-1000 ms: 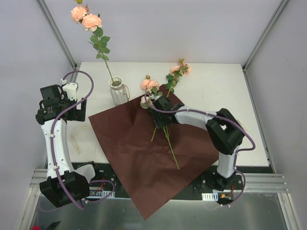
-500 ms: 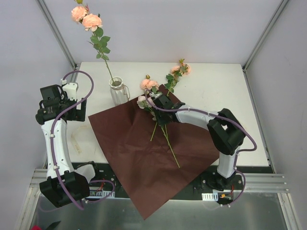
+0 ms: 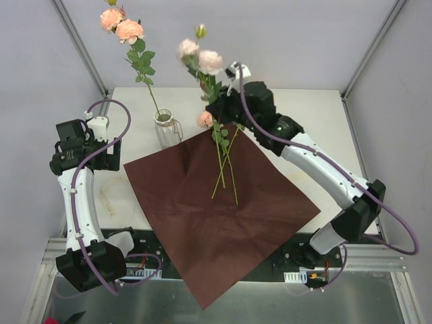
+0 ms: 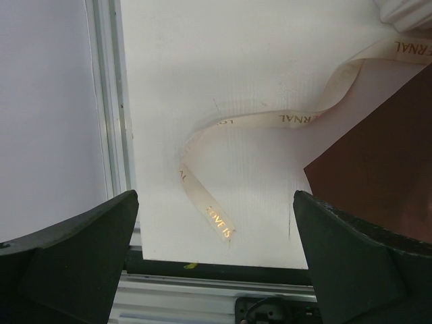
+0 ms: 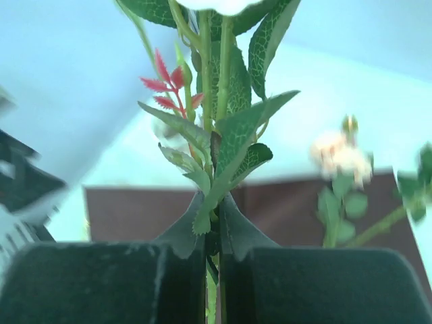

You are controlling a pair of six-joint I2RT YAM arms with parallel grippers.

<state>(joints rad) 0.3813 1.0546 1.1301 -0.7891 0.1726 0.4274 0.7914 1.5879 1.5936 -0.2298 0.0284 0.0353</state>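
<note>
Twice compared against the earlier overhead views. Found right claw [image 3: 219,108] no longer low on the brown paper [image 3: 216,223] as a second ago, now raised high and swung toward the far side of the surface [image 3: 324,108]. Found it clamped tight on the flower stems [image 5: 214,101], with leaves pressed between the fingers in the wrist view. Noted pale pink blooms [image 3: 202,55] above the claw, blurred. Noted lower stem ends hanging below the claw, over the paper; contact with it not determinable. Noted one further pink bloom [image 3: 206,119] just below and left of the claw; cannot tell whether part of the held bunch or left behind. Noted white vase [image 3: 166,128], holding one tall flower [image 3: 121,23], left of the claw and lower, apart from the bunch. Judged from this: pick-up done, bunch lifted off the paper and held near upright. Found left claw [image 4: 216,266] unchanged in place, spread wide and holding nothing. Noted cream ribbon [image 4: 283,119] lying on the surface beneath that claw, beside a corner of the paper.
</note>
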